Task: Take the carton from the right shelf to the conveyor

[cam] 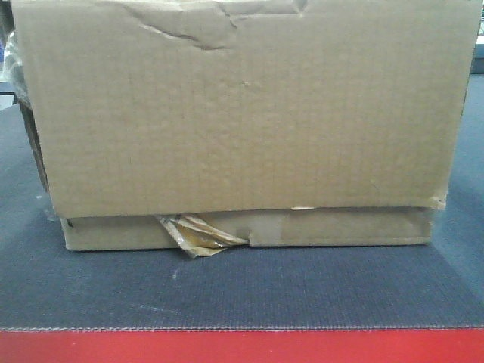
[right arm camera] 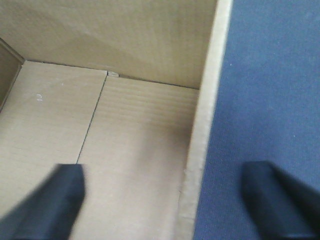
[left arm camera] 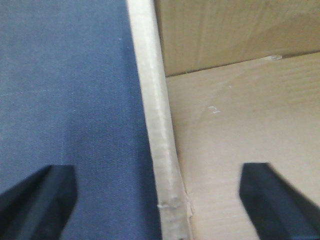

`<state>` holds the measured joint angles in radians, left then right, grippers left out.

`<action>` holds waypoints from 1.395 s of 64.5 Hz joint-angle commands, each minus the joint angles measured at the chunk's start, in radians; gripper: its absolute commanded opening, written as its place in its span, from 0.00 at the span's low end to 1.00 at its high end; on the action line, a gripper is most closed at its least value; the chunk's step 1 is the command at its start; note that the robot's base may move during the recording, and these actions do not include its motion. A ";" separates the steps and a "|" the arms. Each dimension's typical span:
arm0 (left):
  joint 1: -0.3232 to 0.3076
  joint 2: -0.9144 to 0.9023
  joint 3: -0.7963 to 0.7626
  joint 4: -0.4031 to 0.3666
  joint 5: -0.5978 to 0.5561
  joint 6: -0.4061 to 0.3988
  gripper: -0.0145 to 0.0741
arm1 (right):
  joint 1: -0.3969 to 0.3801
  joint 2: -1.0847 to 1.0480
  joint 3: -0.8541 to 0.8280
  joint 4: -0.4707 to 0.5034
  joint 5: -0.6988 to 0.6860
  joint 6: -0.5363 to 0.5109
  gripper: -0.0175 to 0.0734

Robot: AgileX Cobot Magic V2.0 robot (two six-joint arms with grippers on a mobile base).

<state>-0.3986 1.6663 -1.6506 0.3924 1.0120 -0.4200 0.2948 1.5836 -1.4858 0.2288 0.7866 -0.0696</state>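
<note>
One carton (cam: 242,113) sat on the conveyor (cam: 242,291), each of two claws, left (left arm camera: 160,200) and right (right arm camera: 165,200), spread wide astride a wall, gripping nothing.

Setting: warehouse or packing line. Evidence: dark woven conveyor (cam: 242,291), red edge at 6 o'clock, bearing corrugated carton (cam: 242,113).

The conveyor (cam: 242,291) — dark woven belt, red front edge — apparently bears the carton (cam: 242,113).
</note>
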 commanded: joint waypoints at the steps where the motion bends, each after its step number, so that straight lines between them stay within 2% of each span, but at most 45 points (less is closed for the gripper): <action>1: 0.004 -0.015 -0.007 0.015 0.000 0.002 0.81 | -0.003 -0.016 -0.012 0.001 0.009 -0.010 0.82; 8: 0.004 -0.064 -0.007 0.011 0.002 0.002 0.74 | -0.011 -0.039 -0.016 0.001 0.035 -0.010 0.81; 15: 0.010 -0.147 -0.007 0.013 0.000 0.028 0.63 | -0.042 -0.096 -0.016 0.001 0.059 -0.010 0.74; 23: 0.053 -0.251 0.015 0.013 -0.016 0.069 0.49 | -0.107 -0.183 -0.008 -0.012 0.070 -0.010 0.52; 35: 0.176 -0.426 0.164 -0.008 -0.070 0.073 0.26 | -0.216 -0.333 0.086 -0.077 0.056 -0.010 0.16; 38: 0.209 -0.477 0.229 -0.018 -0.099 0.073 0.19 | -0.232 -0.378 0.134 -0.079 0.038 -0.010 0.11; 41: 0.232 -0.521 0.291 -0.024 -0.125 0.075 0.14 | -0.244 -0.417 0.183 -0.084 0.017 -0.010 0.11; 45: 0.253 -0.588 0.387 -0.024 -0.161 0.075 0.15 | -0.244 -0.470 0.256 -0.099 -0.017 -0.010 0.12; 69: 0.255 -1.032 0.993 -0.039 -0.482 0.075 0.16 | -0.244 -0.872 0.825 -0.119 -0.291 -0.010 0.12; 81: 0.255 -1.275 1.169 -0.039 -0.536 0.075 0.16 | -0.244 -1.111 1.013 -0.119 -0.361 -0.010 0.12; 90: 0.255 -1.411 1.208 -0.039 -0.532 0.075 0.16 | -0.244 -1.300 1.080 -0.119 -0.376 -0.010 0.12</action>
<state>-0.1449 0.3308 -0.4614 0.3549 0.5161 -0.3494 0.0545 0.3890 -0.4420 0.1202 0.4569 -0.0715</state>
